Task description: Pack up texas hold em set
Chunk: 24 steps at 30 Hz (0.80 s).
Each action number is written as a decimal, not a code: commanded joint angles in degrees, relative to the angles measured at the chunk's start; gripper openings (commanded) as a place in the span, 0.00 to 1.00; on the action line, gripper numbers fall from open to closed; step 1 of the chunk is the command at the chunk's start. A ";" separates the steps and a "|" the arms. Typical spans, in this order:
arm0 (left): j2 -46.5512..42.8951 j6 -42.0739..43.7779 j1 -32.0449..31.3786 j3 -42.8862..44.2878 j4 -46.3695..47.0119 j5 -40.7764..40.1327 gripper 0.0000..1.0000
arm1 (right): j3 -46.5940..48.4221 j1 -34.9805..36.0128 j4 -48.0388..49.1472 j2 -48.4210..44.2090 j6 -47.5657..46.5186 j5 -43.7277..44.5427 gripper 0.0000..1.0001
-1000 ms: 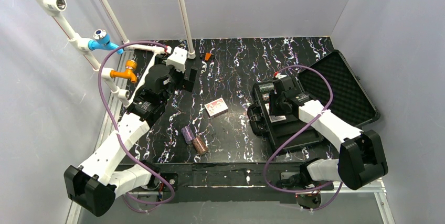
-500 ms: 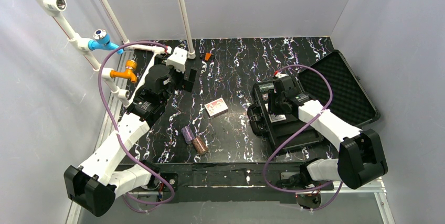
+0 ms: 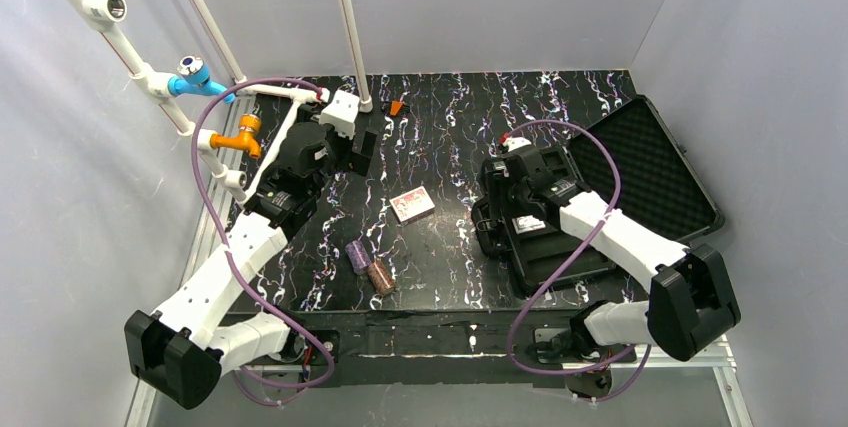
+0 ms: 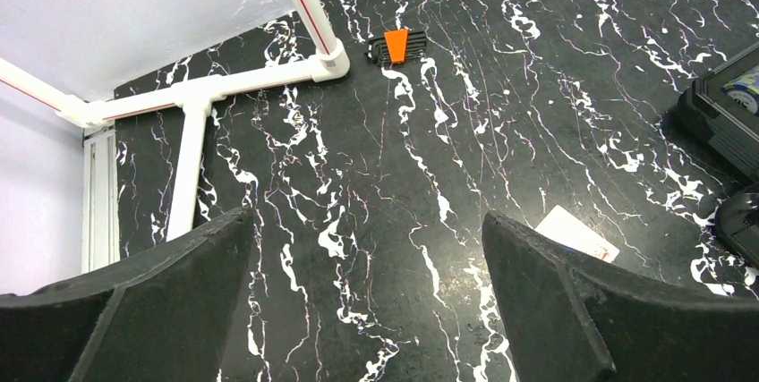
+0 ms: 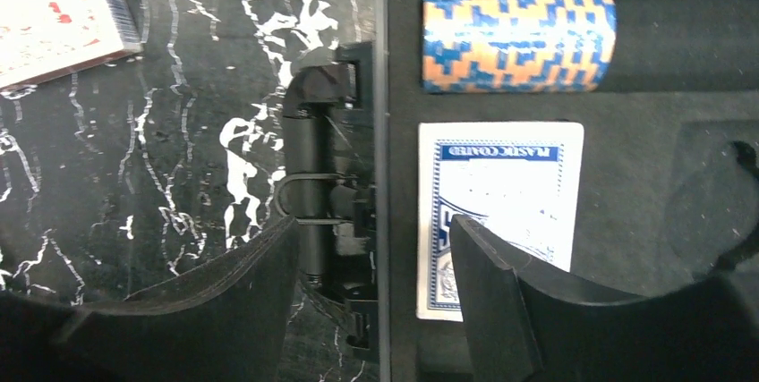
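A black table [image 3: 440, 117] veined with white fills the top view. At its 3 o'clock edge lies the open black case [image 3: 645, 162], its egg-crate foam lid thrown back toward 2 o'clock and its moulded tray nearer the centre. A white pipe frame [image 3: 350, 37] stands along the 9 to 12 o'clock side. The left gripper [image 4: 367, 257] hangs at about 10 o'clock, its two dark fingers spread wide with nothing between them and only bare tabletop below. The right gripper [image 5: 371, 248] is over the tray's 9 o'clock edge, its fingers likewise parted and empty, straddling the case wall just above the black carry handle [image 5: 313, 194]. Inside the tray, a blue-backed deck [image 5: 498, 216] lies flat in its recess; its lettering, seen upside down, appears to read "PLASTIC COATED". In the slot just beside the deck, a roll of orange-and-blue chips [image 5: 519, 39] lies on its side. Out on the table near the centre, well apart from the case, a red-and-white card box [image 3: 412, 204] lies flat; its print is too small to read. At 7 o'clock from that box, a purple chip stack [image 3: 356, 256] and a brownish chip stack [image 3: 381, 276] lie on their sides, close together. At 12 o'clock, near the foot of the frame, sits a small orange-handled hex-key set [image 4: 395, 46].
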 commanded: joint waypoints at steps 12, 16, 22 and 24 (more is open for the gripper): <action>0.62 0.89 -0.27 0.44 -0.29 -0.96 0.99 | 10.36 11.98 6.36 6.88 0.15 -10.61 0.90; 1.01 0.88 -0.27 0.43 -0.21 -0.97 0.99 | 12.94 12.75 6.46 10.82 0.25 -14.01 0.96; 1.48 1.21 -0.27 0.27 0.07 -1.70 0.99 | 18.68 14.08 5.92 17.19 -3.10 -13.14 0.98; 1.65 1.42 -0.28 0.33 0.06 -1.88 0.99 | 20.70 14.07 5.46 19.56 -4.44 -11.79 0.98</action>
